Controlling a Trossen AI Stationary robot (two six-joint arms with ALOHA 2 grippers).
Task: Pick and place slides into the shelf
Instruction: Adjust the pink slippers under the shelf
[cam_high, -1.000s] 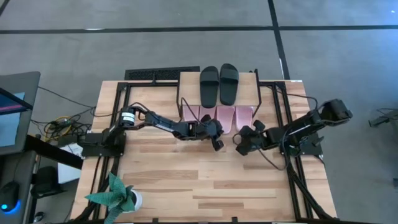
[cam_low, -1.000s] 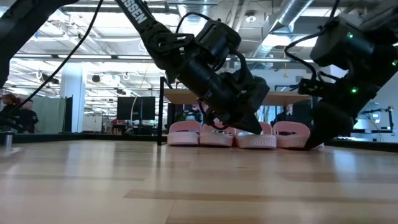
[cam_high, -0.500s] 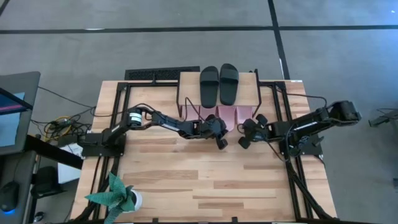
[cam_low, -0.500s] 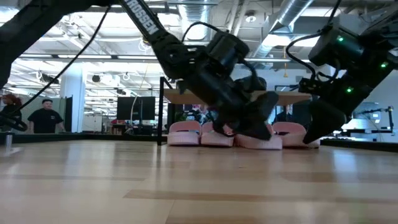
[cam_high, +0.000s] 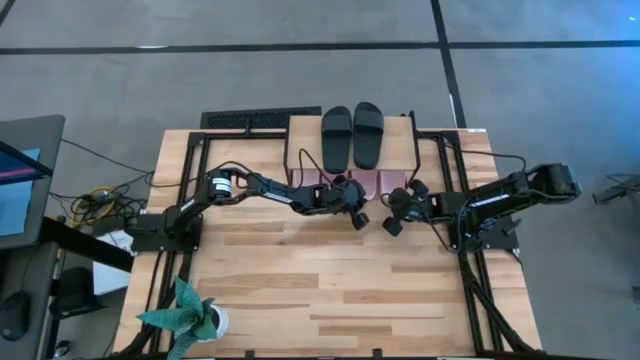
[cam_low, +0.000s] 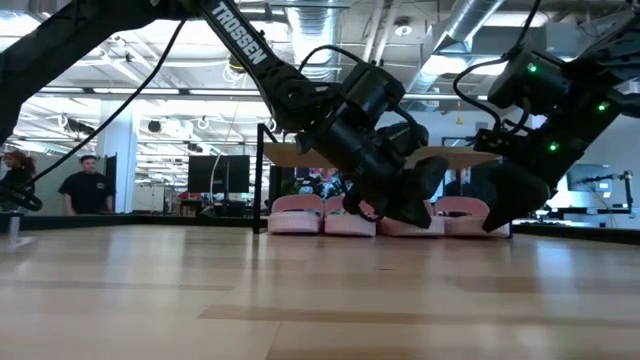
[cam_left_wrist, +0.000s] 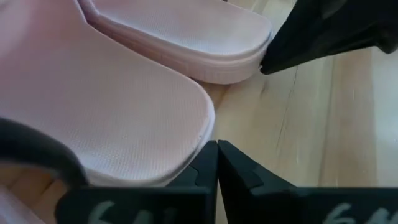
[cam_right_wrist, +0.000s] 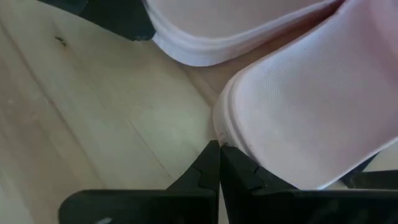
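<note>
Pink slides (cam_high: 372, 183) under shelf (cam_high: 300, 135), black pair (cam_high: 352, 135) on top, both claws shut, empty

Two black slides (cam_high: 352, 135) top one shelf (cam_high: 301, 133); four pink slides (cam_low: 297, 215) sit beneath.

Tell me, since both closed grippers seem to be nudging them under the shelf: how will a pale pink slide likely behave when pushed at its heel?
The pink slide looks like thick molded foam, so probably light and fairly stiff. Its flat sole on the wooden table should slide rather than roll or tip. Pushed off-centre by the left gripper, it may pivot toward its neighbour.
</note>
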